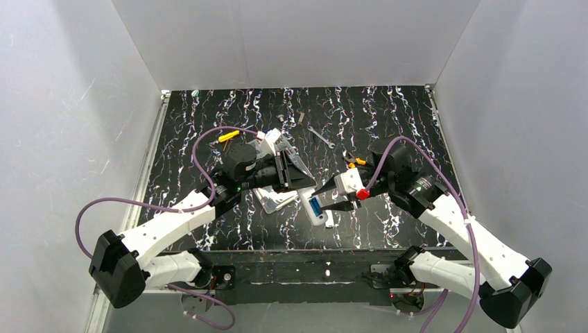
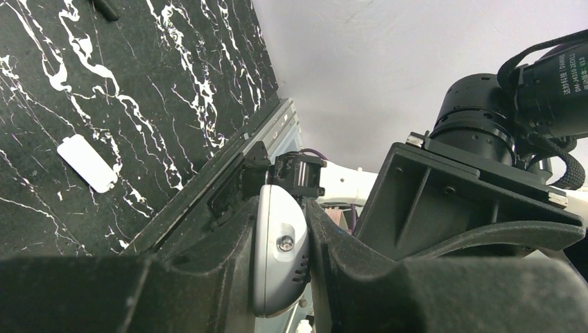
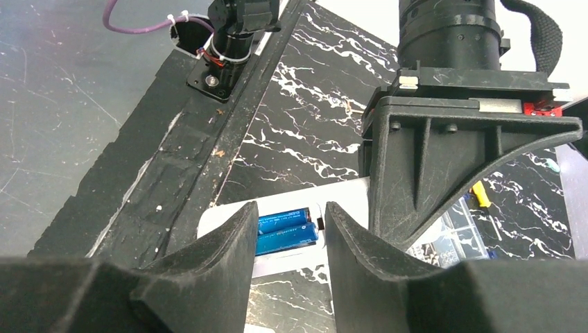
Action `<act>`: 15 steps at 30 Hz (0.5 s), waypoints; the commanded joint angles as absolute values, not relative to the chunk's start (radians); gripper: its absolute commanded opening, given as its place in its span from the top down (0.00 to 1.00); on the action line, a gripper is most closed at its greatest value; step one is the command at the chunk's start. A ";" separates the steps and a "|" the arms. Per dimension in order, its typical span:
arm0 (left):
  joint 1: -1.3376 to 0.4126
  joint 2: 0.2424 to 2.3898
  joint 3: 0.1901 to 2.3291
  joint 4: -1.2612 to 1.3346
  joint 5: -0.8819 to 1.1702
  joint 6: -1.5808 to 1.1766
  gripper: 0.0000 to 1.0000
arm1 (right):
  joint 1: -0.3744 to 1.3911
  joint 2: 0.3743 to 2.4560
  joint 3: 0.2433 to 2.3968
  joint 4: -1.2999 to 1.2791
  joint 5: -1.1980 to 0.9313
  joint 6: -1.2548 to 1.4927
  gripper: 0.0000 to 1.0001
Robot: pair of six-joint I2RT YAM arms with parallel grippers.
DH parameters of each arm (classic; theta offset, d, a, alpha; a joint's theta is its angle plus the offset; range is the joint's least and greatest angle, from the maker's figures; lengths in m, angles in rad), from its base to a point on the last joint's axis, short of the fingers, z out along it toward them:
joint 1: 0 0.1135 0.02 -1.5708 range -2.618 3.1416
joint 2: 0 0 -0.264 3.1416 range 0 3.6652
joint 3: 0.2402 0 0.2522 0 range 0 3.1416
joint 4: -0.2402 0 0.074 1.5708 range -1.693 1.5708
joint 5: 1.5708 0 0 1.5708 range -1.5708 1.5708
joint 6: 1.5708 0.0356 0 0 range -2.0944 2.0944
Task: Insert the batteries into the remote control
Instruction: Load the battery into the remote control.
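The white remote control (image 1: 320,219) is held above the table's front middle with its back recess up. Two blue batteries (image 1: 314,206) lie side by side in the recess, clearest in the right wrist view (image 3: 284,232). My right gripper (image 1: 329,199) is open and empty, and its fingers (image 3: 288,215) straddle the batteries just above the remote (image 3: 222,222). My left gripper (image 1: 301,186) is shut on the remote's far end, which shows as a grey-white rounded piece with a screw (image 2: 277,243). The left gripper's black body (image 3: 457,159) hides that end in the right wrist view.
A small white cover piece (image 1: 330,222) lies on the table beside the remote's near end (image 2: 87,163). A clear compartment box (image 1: 274,198) sits under the left gripper (image 3: 451,229). A yellow-handled screwdriver (image 1: 229,137) and orange-handled pliers (image 1: 355,164) lie farther back. The table's front edge (image 3: 229,132) is close.
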State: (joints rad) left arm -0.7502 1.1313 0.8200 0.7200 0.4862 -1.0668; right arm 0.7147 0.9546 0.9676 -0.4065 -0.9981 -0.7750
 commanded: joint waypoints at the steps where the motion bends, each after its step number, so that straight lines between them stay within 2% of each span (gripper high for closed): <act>1: -0.755 1.121 0.862 0.776 0.529 -1.059 1.00 | 0.712 0.968 1.000 -0.415 -1.016 -0.797 0.53; 8: -0.755 1.115 0.857 0.779 0.535 -1.056 1.00 | 0.712 1.014 1.050 -0.545 -1.012 -0.861 0.54; 15: -0.756 1.112 0.854 0.778 0.530 -1.051 1.00 | 0.712 1.024 1.048 -0.559 -1.002 -0.869 0.57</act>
State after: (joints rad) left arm -0.7502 1.1355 0.8200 0.7235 0.4927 -1.0584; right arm 0.7143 1.0210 1.0058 -0.5217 -0.9970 -0.8501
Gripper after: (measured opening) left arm 0.257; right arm 0.442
